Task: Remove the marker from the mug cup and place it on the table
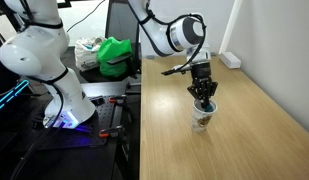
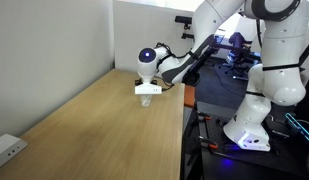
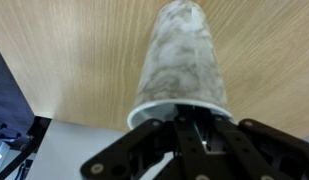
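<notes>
1. Now, at 10 o'clock of the cup: green bag (image 1: 114, 55) on the dark chair, not in play.
2. Centre: your gripper (image 1: 202, 100) stands at 12 o'clock over the mug cup (image 1: 202, 118), jaws pinched narrow, tips inside the rim. The marker shows at the cup's rim between them.
3. Step judged: extraction. Lift straight up so the cup isn't tipped, then carry to the bare table (image 1: 256, 120) at 3 o'clock.

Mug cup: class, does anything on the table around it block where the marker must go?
Nothing visible does: the table around the mug cup is bare wood in both exterior views.
</notes>
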`<action>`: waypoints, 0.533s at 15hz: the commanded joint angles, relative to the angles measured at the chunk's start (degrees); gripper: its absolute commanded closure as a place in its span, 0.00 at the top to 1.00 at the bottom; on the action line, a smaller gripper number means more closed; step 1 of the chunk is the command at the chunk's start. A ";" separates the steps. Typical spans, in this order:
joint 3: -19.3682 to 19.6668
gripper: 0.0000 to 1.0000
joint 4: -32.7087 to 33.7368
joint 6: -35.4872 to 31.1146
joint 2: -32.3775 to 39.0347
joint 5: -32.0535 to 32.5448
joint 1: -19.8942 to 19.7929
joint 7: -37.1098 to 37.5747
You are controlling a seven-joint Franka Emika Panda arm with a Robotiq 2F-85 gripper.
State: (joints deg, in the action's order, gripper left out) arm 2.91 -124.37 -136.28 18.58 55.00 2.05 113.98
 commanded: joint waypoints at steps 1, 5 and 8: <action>0.54 0.04 -0.48 2.73 -1.51 1.64 1.72 1.96; 0.31 0.04 -1.19 3.97 -2.49 3.03 2.28 3.45; 0.01 0.04 -2.02 5.14 -3.68 4.25 2.67 4.70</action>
State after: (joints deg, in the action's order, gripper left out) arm 2.89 -124.43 -133.55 17.82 57.50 3.62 116.16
